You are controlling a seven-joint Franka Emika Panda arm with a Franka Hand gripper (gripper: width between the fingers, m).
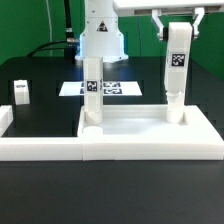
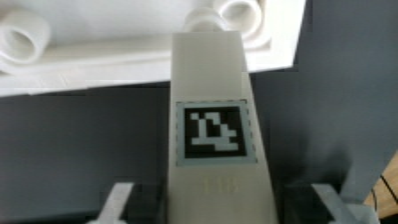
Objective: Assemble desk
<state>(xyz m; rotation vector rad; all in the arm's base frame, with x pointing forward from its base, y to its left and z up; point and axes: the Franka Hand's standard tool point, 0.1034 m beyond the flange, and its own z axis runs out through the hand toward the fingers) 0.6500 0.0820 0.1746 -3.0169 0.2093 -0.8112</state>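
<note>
The white desk top (image 1: 150,135) lies tray-like near the table's front. One tagged leg (image 1: 92,92) stands upright in its corner at the exterior view's left. A second tagged leg (image 1: 177,75) stands upright at the far corner on the exterior view's right, its foot on the top. My gripper (image 1: 177,28) is shut on that leg's upper end. In the wrist view the held leg (image 2: 214,120) runs away from my gripper (image 2: 224,205) toward the desk top (image 2: 107,60), with a finger (image 2: 121,200) on either side. A loose leg (image 1: 21,92) stands off at the exterior view's left.
The marker board (image 1: 115,89) lies flat behind the desk top, in front of the arm's base (image 1: 100,40). A long low white border rail (image 1: 40,148) runs along the front on the exterior view's left, touching the desk top's side.
</note>
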